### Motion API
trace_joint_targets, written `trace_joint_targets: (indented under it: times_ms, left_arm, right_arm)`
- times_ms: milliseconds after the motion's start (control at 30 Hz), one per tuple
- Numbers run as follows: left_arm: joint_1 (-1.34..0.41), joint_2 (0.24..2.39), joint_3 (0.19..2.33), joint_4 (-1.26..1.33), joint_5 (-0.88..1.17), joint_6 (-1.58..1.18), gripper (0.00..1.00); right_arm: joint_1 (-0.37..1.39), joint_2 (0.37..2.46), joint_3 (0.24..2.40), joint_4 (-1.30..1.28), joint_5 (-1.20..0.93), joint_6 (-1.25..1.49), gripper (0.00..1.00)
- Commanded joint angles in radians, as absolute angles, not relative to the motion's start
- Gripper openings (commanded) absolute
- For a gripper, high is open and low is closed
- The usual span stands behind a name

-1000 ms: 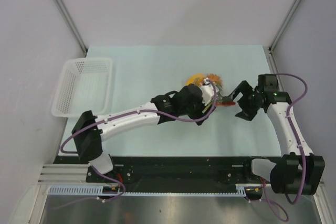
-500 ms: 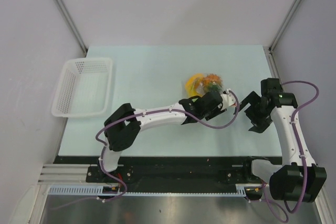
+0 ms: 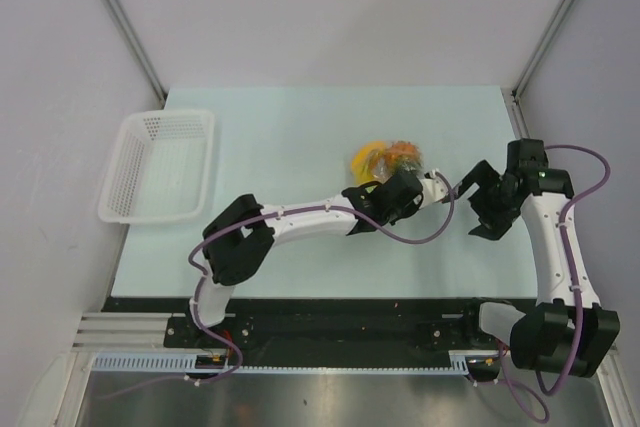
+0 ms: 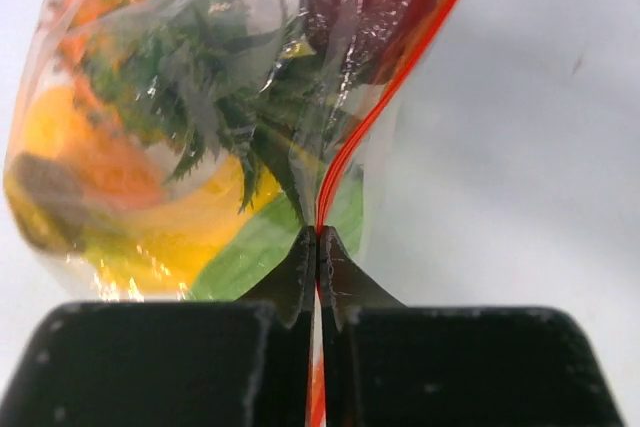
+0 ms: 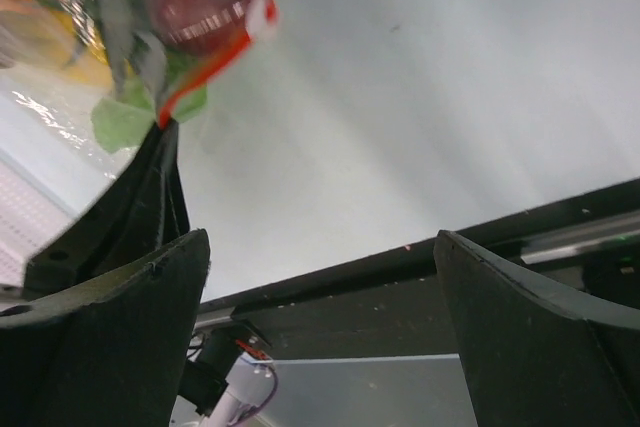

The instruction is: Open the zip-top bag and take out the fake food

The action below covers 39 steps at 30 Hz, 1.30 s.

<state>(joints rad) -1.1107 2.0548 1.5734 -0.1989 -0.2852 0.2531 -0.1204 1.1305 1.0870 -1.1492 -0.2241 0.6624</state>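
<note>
Reaching from the near edge across the pale bench (image 3: 300,127), the left arm (image 3: 300,215) ends in the left pincer (image 4: 318,247). Its tips are pressed together on the orange-red zip strip (image 4: 352,142) of the zip-top bag (image 3: 392,157). Just to its right, the right pincer (image 3: 474,199) hangs spread wide with nothing between its fingers, close to the bag's corner but apart from it. Beyond the left pincer the bag sits near the middle of the bench. The fake food (image 4: 140,197) is inside it: yellow and orange pieces, green leaves, and a dark red fruit (image 4: 370,7) against the strip. A white basket (image 3: 160,167) rests at the bench's left edge.
</note>
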Motion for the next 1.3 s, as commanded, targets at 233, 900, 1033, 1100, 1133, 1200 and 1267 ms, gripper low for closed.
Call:
trace_joint_targets:
  times_ms: [233, 900, 1033, 1100, 1133, 1200, 1267]
  left_arm:
    - [-1.071, 1.766, 1.422, -0.233, -0.167, 0.252, 0.0]
    - [-0.98, 1.674, 1.428, -0.319, 0.035, 0.161, 0.0]
    - [-0.979, 1.683, 1.446, -0.325, 0.052, 0.134, 0.0]
    - [-0.979, 1.681, 1.45, -0.322, 0.058, 0.123, 0.0]
    - [-0.977, 1.681, 1.45, -0.321, 0.064, 0.121, 0.0]
    - [-0.977, 1.678, 1.451, -0.322, 0.064, 0.115, 0.0]
    - [-0.973, 1.674, 1.451, -0.327, 0.066, 0.112, 0.0]
  right_arm:
    - [-0.181, 1.262, 1.039, -0.915, -0.539, 0.716, 0.96]
    - [-0.121, 1.278, 0.917, -0.621, -0.762, 0.939, 0.38]
    - [-0.075, 1.243, 0.894, -0.597, -0.761, 0.992, 0.42]
    - [-0.064, 1.235, 0.887, -0.591, -0.75, 1.012, 0.39]
    - [-0.06, 1.233, 0.885, -0.588, -0.746, 1.019, 0.36]
    - [-0.054, 1.235, 0.887, -0.583, -0.747, 1.031, 0.27]
    - [-0.049, 1.236, 0.893, -0.58, -0.75, 1.037, 0.19]
